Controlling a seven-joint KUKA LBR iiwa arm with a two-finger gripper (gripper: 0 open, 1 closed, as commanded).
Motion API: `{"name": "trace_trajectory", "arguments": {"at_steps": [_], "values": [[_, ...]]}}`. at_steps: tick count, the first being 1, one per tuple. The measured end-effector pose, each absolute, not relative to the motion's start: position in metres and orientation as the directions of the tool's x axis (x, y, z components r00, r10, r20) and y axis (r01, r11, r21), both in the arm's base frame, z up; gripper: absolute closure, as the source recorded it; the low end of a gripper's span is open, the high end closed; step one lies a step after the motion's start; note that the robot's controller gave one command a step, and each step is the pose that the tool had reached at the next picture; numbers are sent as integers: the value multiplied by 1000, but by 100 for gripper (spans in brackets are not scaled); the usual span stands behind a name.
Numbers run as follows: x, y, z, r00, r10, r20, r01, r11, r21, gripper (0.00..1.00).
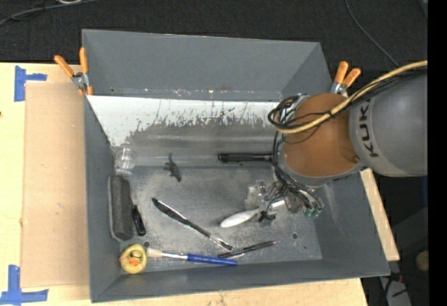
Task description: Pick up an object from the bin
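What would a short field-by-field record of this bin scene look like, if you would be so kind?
Container: grey metal bin
Robot part: gripper, low over the floor, right of middle
Nearest thing: white oval spoon-shaped piece, just left of the gripper in the view; contact cannot be told
Back: slim black rod along the rear wall
Left: long dark grey flat bar, short black marker beside it
Middle: slim dark-handled tool, lying slantwise
Front: round yellow thing, blue-handled paintbrush
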State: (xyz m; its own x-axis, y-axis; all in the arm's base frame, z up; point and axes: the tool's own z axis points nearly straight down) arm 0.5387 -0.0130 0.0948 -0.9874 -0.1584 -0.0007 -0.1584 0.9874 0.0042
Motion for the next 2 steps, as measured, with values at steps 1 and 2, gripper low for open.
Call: {"name": "trace_trajectory", "arguments": {"at_steps": [1, 2], "values": [[539, -13, 104, -987, -158, -1, -158, 987, 4, 100], [539, -13, 109, -988, -157, -1, -157, 988, 4, 100]]}}
